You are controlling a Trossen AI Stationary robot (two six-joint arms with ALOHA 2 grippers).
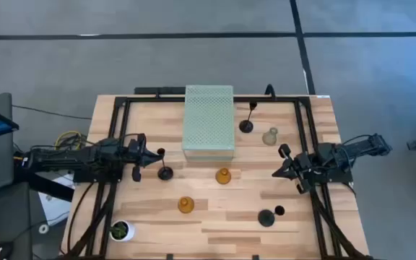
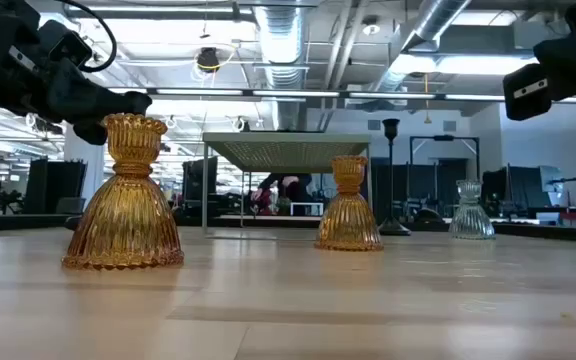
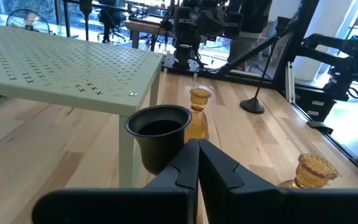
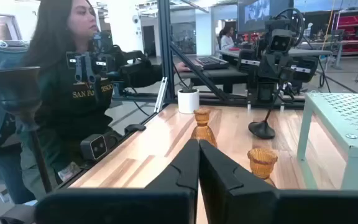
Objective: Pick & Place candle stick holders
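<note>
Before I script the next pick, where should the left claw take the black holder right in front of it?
Judging from the views, grip the black holder on its thin upright stem below the cup, coming level from the left claw's own side. The cup looks too wide, the round base too flat. The perforated block stands close beside it, so that side looks too tight.

This is a big robot lab or workshop: shiny pipes (image 2: 288,40) and long lights run across the bare ceiling, desks with screens (image 2: 513,185) fill the room behind, and a person (image 4: 67,93) sits by a black metal frame (image 4: 163,56).
</note>
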